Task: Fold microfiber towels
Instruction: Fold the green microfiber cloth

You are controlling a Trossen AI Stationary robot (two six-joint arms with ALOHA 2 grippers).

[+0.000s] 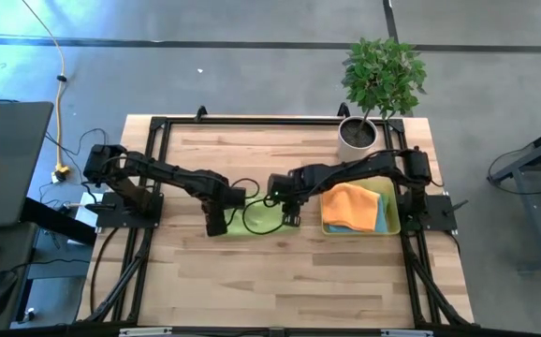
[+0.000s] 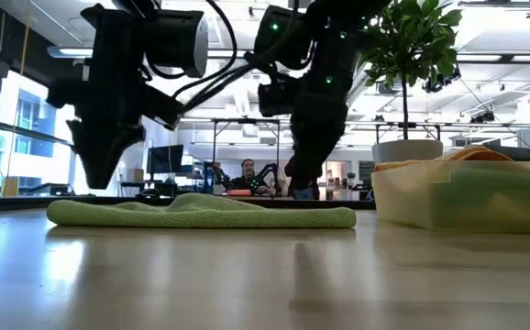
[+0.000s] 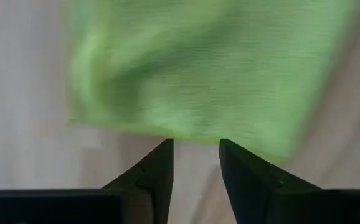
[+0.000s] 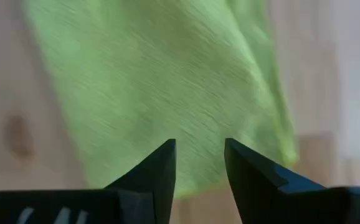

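From overhead I have both arms meeting at the middle of the bench, over a lime green towel that lies flat on the wood. My left gripper hangs at the towel's left end, my right gripper at its right end, the two pointing down with the cloth between them.

The level view shows the towel as a low, flattened strip resting on the bench, with both grippers clear above it (neither one touching the fabric). In the left wrist view the jaws stand apart with a gap between them and nothing in it; the green cloth lies beyond the tips. The right wrist view reads the same: jaws spread, empty, the cloth under and past them.

To the right of the towel, just beside my right gripper, sits a pale yellow-green bin holding more towels: an orange towel on top and a teal blue towel showing at its right edge. A white plant pot with a leafy plant stands at the bench's far right corner, behind the bin.

A person shows in the room beyond the bench.
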